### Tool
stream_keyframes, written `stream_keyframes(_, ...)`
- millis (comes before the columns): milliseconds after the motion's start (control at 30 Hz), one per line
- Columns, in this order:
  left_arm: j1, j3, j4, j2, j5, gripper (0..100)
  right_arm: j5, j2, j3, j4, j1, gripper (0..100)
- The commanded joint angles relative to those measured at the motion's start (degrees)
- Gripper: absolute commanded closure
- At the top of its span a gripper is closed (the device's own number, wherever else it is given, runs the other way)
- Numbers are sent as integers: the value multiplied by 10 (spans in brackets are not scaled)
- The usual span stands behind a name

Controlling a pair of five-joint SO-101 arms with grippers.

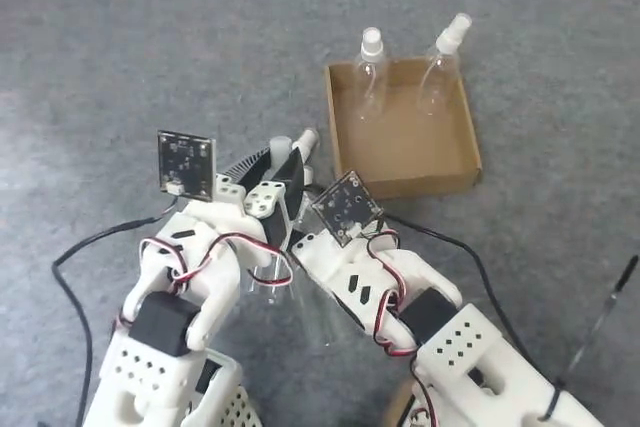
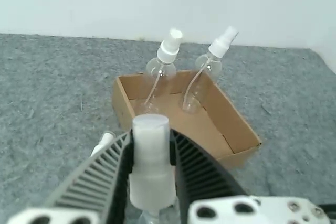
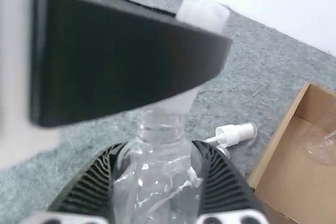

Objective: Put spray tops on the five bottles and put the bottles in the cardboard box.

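My left gripper (image 2: 151, 139) is shut on a white spray top (image 2: 151, 166), seen in the high view as the left gripper (image 1: 283, 169) in front of the box. The top sits on the neck of a clear bottle (image 3: 157, 182), which my right gripper (image 3: 157, 167) is shut on by the body. The bottle (image 1: 315, 312) stands between the two arms. The cardboard box (image 1: 455, 162) holds two clear bottles (image 1: 371, 77) (image 1: 440, 72) with spray tops on. The same box (image 2: 236, 129) and its bottles (image 2: 160, 74) (image 2: 205, 72) lie beyond my left gripper.
A loose spray top (image 3: 231, 135) lies on the grey carpet between the grippers and the box's near wall (image 3: 286, 129); it appears as a loose top (image 1: 305, 140) from above. Cables trail across the carpet beside both arm bases. Open carpet spreads left of the box.
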Motion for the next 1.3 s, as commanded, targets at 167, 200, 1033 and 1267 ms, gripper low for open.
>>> stream_keyframes(167,13,3,5,4,-12,991,-12,-15,-22,-15,42,993)
stream_keyframes(200,20,5,6,4,-13,991,-12,-15,-25,-15,48,993)
stream_keyframes(1033,50,22,-7,4,-36,987,-37,-22,19,-112,57,993)
stream_keyframes(1267,50,22,-8,4,-65,987,-37,-22,21,-116,57,993)
